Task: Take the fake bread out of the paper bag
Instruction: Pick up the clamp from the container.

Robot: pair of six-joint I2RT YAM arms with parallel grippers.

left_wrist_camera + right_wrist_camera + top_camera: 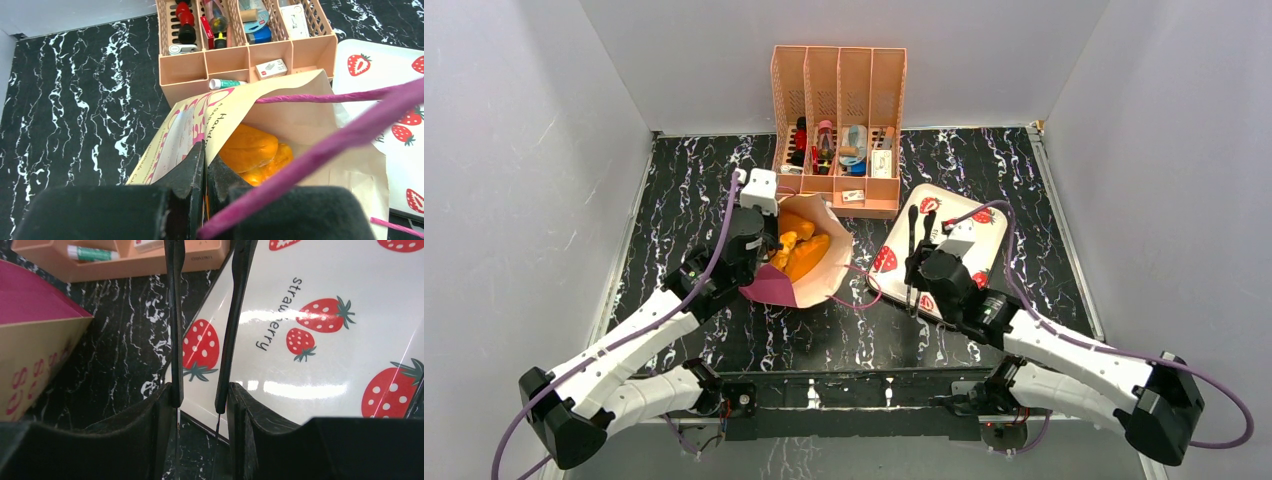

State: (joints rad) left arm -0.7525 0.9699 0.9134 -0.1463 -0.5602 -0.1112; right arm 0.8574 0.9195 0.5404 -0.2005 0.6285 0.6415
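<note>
Beside my left end effector (205, 175), which is pinching the rim of the paper bag (816, 280), the fake bread (799, 250) lies inside, long axis toward the mouth. My right end effector (917, 262), slightly spread and holding black tongs over the strawberry tray (984, 235), sits just right of it.

Both arms (624, 350) have white link shells, black joints, purple cables (1224, 420) and thin black fingers (175, 315)

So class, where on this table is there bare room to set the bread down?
The strawberry tray beside the right hand lies bare, as does the black tabletop left of the paper bag. It is crowded around the peach organiser, with the bag close in front.
</note>
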